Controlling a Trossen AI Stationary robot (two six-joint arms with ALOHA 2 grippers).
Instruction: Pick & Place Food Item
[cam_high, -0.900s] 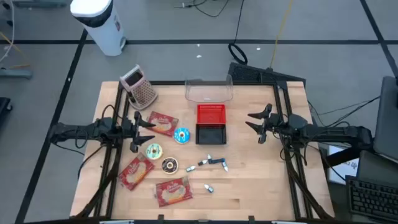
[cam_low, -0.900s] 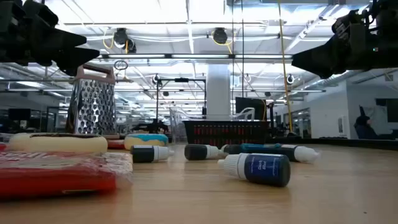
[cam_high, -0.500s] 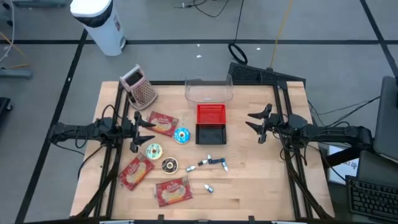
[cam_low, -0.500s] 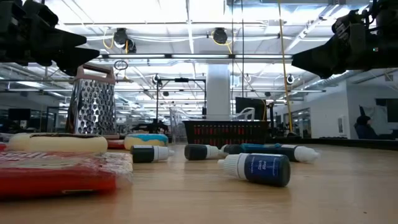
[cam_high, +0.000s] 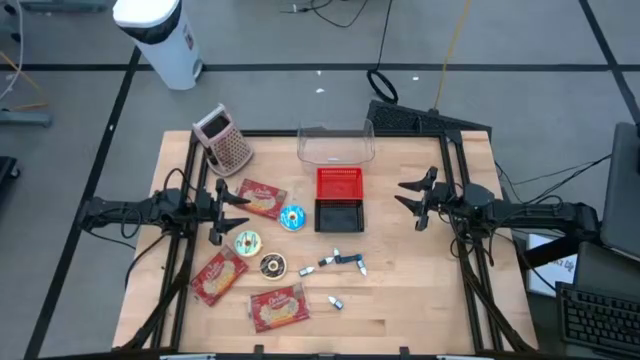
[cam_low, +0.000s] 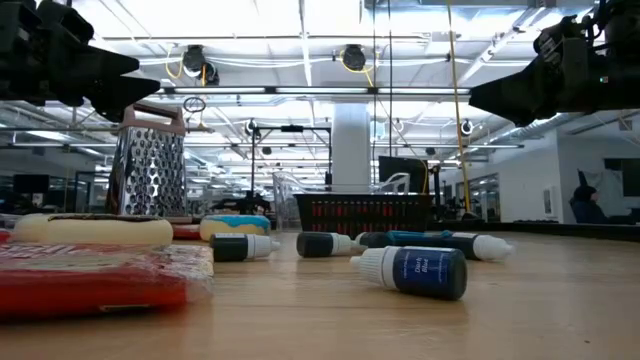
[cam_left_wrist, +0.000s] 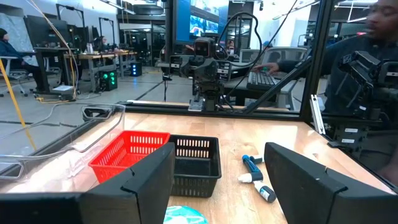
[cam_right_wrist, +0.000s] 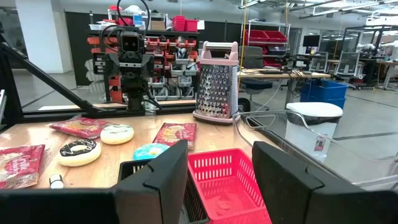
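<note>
Red snack packets (cam_high: 262, 197), (cam_high: 218, 275), (cam_high: 277, 307) and three doughnuts, blue (cam_high: 292, 217), pale green (cam_high: 246, 242) and chocolate (cam_high: 272, 265), lie flat on the wooden table's left half. My left gripper (cam_high: 238, 210) hovers open above the table at its left side, pointing toward the table's middle, just left of the blue doughnut (cam_left_wrist: 180, 214). My right gripper (cam_high: 402, 195) hovers open at the right side, pointing toward a red basket (cam_high: 339, 183) and a black basket (cam_high: 339, 215). Both grippers are clear of everything, high in the low view (cam_low: 100, 85), (cam_low: 500, 100).
A metal grater (cam_high: 225, 138) stands at the far left. A clear plastic container (cam_high: 335, 145) sits at the far edge behind the red basket. Small dropper bottles (cam_high: 340, 262), (cam_high: 335, 301) lie near the table's middle and front. Bare wood lies at the near right.
</note>
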